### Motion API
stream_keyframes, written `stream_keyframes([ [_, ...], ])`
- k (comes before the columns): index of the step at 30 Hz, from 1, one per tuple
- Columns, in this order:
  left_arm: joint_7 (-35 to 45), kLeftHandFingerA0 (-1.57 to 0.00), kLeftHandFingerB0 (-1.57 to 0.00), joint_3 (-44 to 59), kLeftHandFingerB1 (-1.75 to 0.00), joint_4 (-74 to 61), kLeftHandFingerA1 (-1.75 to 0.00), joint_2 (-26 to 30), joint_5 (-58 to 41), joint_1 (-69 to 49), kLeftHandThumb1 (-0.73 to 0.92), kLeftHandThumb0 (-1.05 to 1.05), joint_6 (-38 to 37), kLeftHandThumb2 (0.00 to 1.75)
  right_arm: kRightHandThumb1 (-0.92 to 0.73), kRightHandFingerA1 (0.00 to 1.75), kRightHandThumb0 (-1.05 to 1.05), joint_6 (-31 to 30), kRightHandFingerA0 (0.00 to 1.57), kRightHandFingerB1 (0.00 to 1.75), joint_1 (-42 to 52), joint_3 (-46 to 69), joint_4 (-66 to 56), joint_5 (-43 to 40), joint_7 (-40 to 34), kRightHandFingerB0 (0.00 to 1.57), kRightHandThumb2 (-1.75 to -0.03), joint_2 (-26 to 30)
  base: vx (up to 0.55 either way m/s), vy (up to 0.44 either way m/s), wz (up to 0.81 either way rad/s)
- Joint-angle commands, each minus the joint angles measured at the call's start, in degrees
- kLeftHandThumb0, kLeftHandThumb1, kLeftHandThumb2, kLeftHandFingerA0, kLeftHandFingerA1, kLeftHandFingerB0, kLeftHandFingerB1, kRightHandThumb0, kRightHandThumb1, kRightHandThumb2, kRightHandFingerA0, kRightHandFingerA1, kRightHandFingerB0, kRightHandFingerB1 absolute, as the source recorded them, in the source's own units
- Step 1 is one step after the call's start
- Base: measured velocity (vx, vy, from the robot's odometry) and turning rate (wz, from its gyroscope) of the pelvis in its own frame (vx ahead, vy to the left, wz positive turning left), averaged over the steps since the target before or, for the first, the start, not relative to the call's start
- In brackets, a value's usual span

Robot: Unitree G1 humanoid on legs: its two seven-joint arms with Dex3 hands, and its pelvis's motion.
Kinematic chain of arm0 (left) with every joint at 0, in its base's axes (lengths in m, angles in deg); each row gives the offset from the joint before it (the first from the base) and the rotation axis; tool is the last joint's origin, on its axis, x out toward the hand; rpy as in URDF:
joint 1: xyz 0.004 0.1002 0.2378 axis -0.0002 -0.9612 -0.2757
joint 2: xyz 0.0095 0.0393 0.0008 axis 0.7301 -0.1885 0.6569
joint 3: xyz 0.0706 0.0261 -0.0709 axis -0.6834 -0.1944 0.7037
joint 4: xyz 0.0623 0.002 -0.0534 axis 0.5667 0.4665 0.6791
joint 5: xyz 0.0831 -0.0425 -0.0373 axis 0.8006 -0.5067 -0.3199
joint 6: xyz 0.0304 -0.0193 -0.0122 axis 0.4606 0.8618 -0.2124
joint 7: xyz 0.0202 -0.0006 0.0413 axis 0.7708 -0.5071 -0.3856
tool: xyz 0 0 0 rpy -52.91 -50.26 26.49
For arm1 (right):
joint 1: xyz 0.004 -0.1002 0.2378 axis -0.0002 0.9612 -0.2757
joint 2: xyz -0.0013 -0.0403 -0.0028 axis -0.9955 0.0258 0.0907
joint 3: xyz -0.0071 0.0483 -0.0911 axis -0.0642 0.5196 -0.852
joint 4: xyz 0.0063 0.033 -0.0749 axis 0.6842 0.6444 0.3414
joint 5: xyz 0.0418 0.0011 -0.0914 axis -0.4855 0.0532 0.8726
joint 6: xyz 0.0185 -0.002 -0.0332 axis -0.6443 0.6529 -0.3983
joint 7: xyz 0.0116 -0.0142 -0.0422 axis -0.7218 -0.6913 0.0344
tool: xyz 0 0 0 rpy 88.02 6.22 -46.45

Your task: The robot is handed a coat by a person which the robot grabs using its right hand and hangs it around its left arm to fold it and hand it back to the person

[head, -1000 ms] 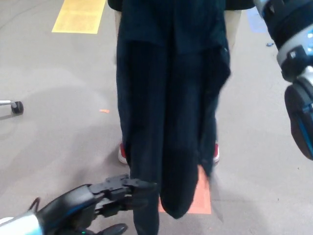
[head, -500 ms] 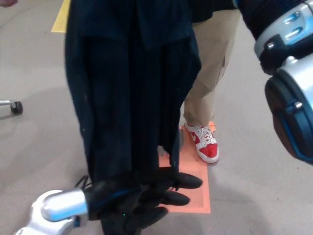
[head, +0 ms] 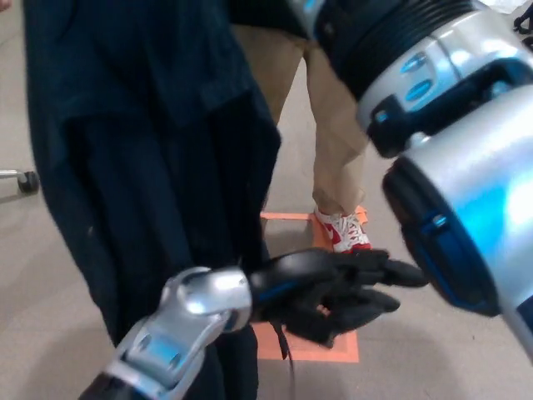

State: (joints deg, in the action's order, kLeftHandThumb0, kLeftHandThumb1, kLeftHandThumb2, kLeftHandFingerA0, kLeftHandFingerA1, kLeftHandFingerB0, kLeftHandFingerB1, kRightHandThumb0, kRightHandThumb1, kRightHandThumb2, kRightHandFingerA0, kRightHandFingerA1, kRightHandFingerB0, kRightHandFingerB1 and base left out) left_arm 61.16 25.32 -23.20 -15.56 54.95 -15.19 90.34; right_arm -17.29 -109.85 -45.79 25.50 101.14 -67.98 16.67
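Note:
A dark navy coat point(head: 150, 158) hangs from above the picture's top edge and fills the left half of the head view. My left forearm point(head: 187, 321) rises from the bottom in front of the coat's lower part. Its black left hand point(head: 333, 287) is open, fingers stretched out to the right and holding nothing, just right of the coat's edge. My right arm point(head: 450, 158), silver, black and blue, crosses the upper right very close to the camera and runs up toward the coat's top. Its hand is out of the picture.
A person stands behind the coat in tan trousers point(head: 333, 142), with a red and white shoe point(head: 343, 233) on an orange floor patch point(head: 321, 350). Part of a person's hand point(head: 4, 4) shows at the top left corner. A chair caster point(head: 29, 182) sits at the left edge on grey floor.
The coat has swung to the picture's left. My left arm has risen and reached further right, its hand now past the coat's edge. My right arm has swept leftward, closer to the camera.

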Motion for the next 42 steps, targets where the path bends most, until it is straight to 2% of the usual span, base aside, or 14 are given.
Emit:
stream_keyframes([
  [1, -5.99, -0.31, -0.32, 1.86, -0.33, 10.03, -0.33, -4.70, 3.22, 6.44, 0.92, -0.54, -6.07, 0.73, -0.77, 0.67, -0.40, 4.53, 1.11, 0.71, -3.36, -2.01, -3.29, -0.56, 0.37, 0.95, -0.64, -3.26, 0.00, 0.000, 0.00],
  [3, -7.06, -0.30, -0.32, 2.58, -0.33, 13.34, -0.33, -5.89, 3.65, 8.38, 0.92, -0.55, -6.90, 0.72, -0.80, 0.72, -0.40, 4.50, 1.07, 0.71, -3.06, -1.57, -4.03, -1.91, 0.65, 0.89, -0.64, -4.20, 0.00, 0.000, 0.03],
  [4, -11.88, -0.27, -0.30, -0.02, -0.48, 11.89, -0.47, -4.87, 9.70, 10.65, 0.79, -0.62, -2.92, 1.07, -0.85, 0.92, -0.41, 5.52, 1.13, 0.81, -2.44, -1.10, -5.35, -3.42, 1.82, 0.93, -0.64, -5.77, 0.00, 0.000, 0.00],
  [24, -12.63, -0.27, -0.30, 1.01, -0.48, 8.19, -0.47, -2.67, 11.29, 8.38, 0.79, -0.62, -1.99, 1.07, -0.85, 0.92, -0.41, 5.56, 1.13, 0.81, -3.90, -1.57, -4.53, -4.95, 1.51, 0.93, -0.64, -8.02, 0.00, 0.000, 0.00],
  [25, -10.00, 0.00, 0.00, 15.40, 0.00, 19.65, 0.00, -3.08, -3.31, 15.54, 0.92, 0.10, 6.47, 0.97, -0.90, 1.18, -0.44, 2.67, 1.25, 0.81, -2.34, -0.17, -15.56, -8.02, 2.98, 1.27, -0.66, -7.80, 0.00, 0.000, 0.00],
  [26, -6.04, 0.00, 0.00, 37.02, 0.00, 36.98, 0.00, -3.73, -25.17, 26.35, 0.92, 0.10, 19.13, 0.97, -0.90, 1.18, -0.44, -1.71, 1.25, 0.81, 0.05, 1.92, -32.20, -12.62, 5.19, 1.27, -0.66, -7.43, 0.00, 0.000, 0.00],
  [27, -14.76, -0.36, -0.31, 22.76, -0.38, 33.32, -0.59, -0.67, -5.31, 25.05, 0.79, -0.40, 8.17, 0.62, -0.90, 1.08, -0.44, -2.03, 1.26, 0.76, 0.20, 1.85, -33.27, -12.60, 5.40, 1.27, -0.68, -7.17, 0.00, 0.000, 0.00],
  [28, -18.42, -0.36, -0.31, 16.95, -0.38, 32.22, -0.59, 0.51, 3.35, 24.71, 0.79, -0.40, 3.28, 0.62, -0.90, 1.08, -0.44, -2.43, 1.26, 0.76, 0.47, 1.77, -34.10, -12.52, 5.60, 1.27, -0.68, -7.09, 0.00, 0.000, 0.00],
  [42, -17.56, -0.36, -0.31, 20.21, -0.38, 39.35, -0.59, -0.32, 5.59, 27.28, 0.79, -0.40, -0.21, 0.62, -0.90, 1.08, -0.44, -8.36, 1.26, 0.76, 4.18, 0.38, -41.81, -12.34, 6.53, 1.27, -0.68, -7.56, 0.00, 0.000, 0.00],
])
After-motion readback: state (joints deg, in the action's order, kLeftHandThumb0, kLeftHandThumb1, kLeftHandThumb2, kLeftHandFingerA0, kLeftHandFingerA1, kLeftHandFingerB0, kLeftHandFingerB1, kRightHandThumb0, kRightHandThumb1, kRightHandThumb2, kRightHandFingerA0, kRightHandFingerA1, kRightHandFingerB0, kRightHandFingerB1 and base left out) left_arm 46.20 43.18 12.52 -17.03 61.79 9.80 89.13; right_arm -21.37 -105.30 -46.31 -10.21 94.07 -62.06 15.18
